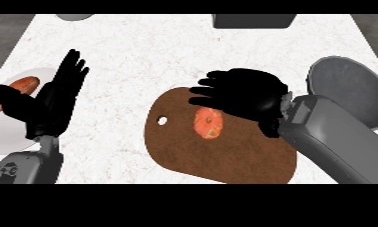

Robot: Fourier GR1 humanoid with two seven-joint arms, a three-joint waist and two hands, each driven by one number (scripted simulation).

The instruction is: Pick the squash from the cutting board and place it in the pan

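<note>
Squash lies flat.

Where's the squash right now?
The squash lies on the brown cutting board at centre, just below the right hand.

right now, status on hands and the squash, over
Right hand open, above the cutting board, not holding. Squash on the board, ungrasped. Left hand open, resting at left. Pan at right, right arm partly blocking.
</note>
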